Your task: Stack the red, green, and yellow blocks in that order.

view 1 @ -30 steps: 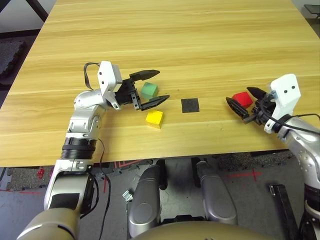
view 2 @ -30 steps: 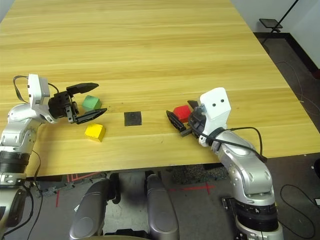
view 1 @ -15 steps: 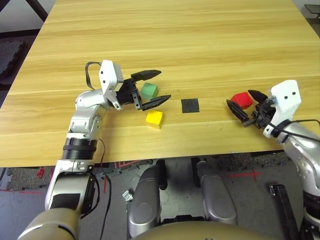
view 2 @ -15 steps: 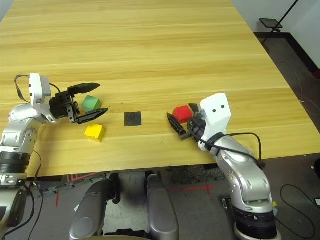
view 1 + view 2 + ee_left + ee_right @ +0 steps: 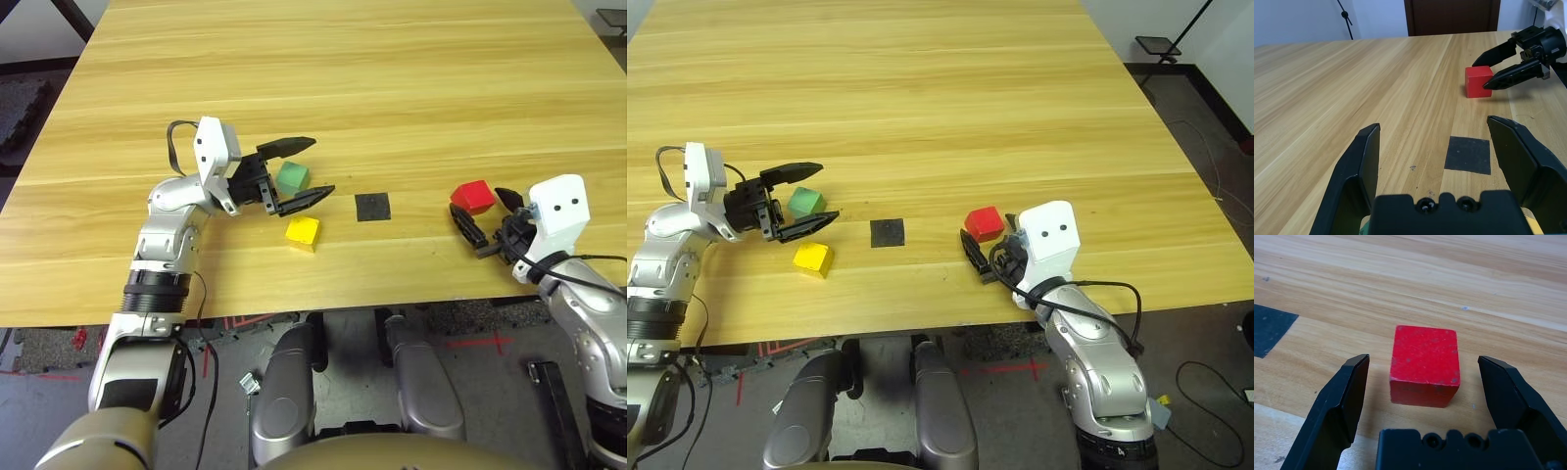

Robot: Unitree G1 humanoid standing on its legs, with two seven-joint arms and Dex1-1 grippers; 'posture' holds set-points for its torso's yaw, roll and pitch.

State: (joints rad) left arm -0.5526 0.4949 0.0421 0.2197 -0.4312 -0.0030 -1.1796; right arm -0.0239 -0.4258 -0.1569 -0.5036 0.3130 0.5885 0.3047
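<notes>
Tabletop unchanged; right gripper [image 5: 487,221] (open) has backed off red block [image 5: 472,196]; left gripper [image 5: 303,168] stays open.

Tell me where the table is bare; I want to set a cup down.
The far half of the table beyond both grippers is bare. So is the strip between the black patch and the red block. It is crowded around the green block and yellow block.

Head cameras look down over the table [image 5: 392,78]; wrist cameras sit low, the left looking across the table, the right down at the red block.
</notes>
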